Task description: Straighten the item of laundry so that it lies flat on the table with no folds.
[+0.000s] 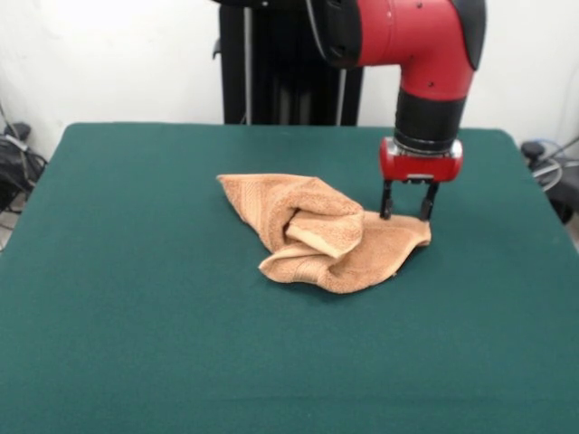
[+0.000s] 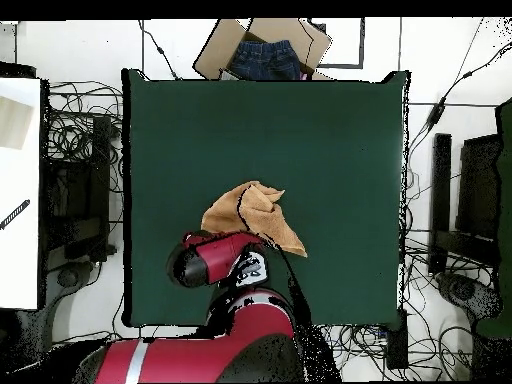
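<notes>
In the front view, the orange-tan terry towel [image 1: 327, 233] is seen crumpled a little above the middle of the dark green table [image 1: 136, 316]. It is bunched into a loose heap: one corner is drawn out toward 10 o'clock, a thick roll of cloth is folded over the middle, and a flatter flap is spread toward 3 o'clock. The red and black arm [image 1: 425, 45] is brought down from 12 o'clock, and its gripper [image 1: 408, 213] is set over that 3 o'clock flap. The two dark fingers [image 1: 387, 204] are held apart, with a clear gap between them, their tips placed at the flap's far edge. No cloth is seen pinched between them; whether the tips touch the towel cannot be told.

In the overhead view, the towel [image 2: 262, 212] is shown as an irregular bunched shape somewhat below the table's [image 2: 300, 120] centre. The arm [image 2: 215, 262] is laid across its 7 o'clock side, and the fingers are hidden beneath it. A cardboard box [image 2: 215, 52] holding dark blue cloth [image 2: 265, 60] is seen beyond the table's 12 o'clock edge.
</notes>
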Controlling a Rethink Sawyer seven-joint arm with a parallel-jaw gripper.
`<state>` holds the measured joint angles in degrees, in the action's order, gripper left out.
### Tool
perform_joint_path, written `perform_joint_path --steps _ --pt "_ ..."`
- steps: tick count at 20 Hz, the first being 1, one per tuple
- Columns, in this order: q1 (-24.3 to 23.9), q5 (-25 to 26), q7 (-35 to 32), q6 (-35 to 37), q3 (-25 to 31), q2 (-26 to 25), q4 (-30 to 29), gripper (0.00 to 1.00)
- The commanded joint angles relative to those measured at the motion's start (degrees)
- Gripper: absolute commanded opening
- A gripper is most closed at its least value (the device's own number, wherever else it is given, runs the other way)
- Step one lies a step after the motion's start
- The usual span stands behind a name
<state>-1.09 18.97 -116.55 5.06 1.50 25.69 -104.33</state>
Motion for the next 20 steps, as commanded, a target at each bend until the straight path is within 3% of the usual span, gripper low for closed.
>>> perform_joint_path --steps 1,20 --pt "-0.5 -1.8 -2.7 6.1 5.2 -0.3 5.1 1.0" --pt "2.1 -2.3 -4.4 7.0 3.0 0.5 5.5 1.0"
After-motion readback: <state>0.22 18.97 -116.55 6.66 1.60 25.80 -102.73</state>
